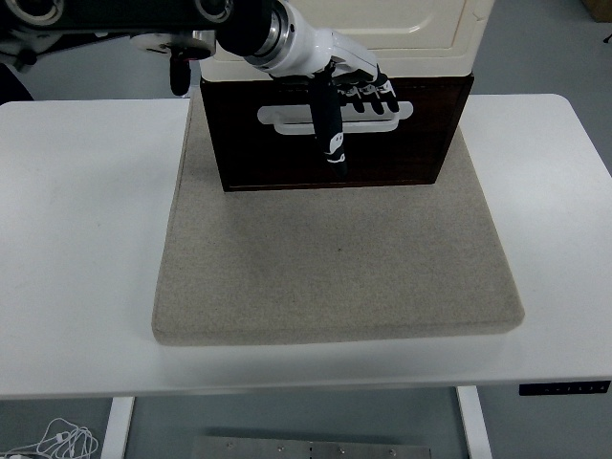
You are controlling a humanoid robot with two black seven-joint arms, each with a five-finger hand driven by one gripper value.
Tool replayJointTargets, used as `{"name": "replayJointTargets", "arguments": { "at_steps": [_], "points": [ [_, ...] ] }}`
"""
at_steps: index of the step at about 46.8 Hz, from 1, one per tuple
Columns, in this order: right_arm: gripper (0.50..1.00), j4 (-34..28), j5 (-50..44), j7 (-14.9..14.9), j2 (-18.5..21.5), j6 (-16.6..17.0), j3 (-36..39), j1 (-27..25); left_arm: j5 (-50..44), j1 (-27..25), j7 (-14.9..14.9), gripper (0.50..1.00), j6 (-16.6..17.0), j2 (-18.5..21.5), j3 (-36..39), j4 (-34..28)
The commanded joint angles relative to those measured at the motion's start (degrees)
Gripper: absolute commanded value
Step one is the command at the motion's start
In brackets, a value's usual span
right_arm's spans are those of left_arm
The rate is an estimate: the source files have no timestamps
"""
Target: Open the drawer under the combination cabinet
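Fingers (pixel 368 96) of left hand (pixel 339 81) overlap drawer (pixel 287 153) handle (pixel 287 119) — grip unclear.

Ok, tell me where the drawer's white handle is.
In the head view, the white handle runs across the dark drawer front, top centre, under the cream cabinet, with the left hand over it.

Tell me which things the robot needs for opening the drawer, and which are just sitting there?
Needed:
dark brown wooden drawer
white plastic drawer handle
left hand, fingers at the handle

Just there:
cream plastic cabinet on top
grey felt mat
white table
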Motion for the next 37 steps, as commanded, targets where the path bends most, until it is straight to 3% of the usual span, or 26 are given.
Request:
{"name": "replayJointTargets", "arguments": {
  "at_steps": [1,37],
  "points": [
    [0.926,0.0,0.0,0.0,0.0,0.0,0.0,0.0,-0.4,0.8,2.3,1.000,0.0,-0.3,-0.2,0.7],
    [0.926,0.0,0.0,0.0,0.0,0.0,0.0,0.0,-2.6,4.2,6.4,1.000,0.3,-2.0,-1.5,6.1]
  ]
}}
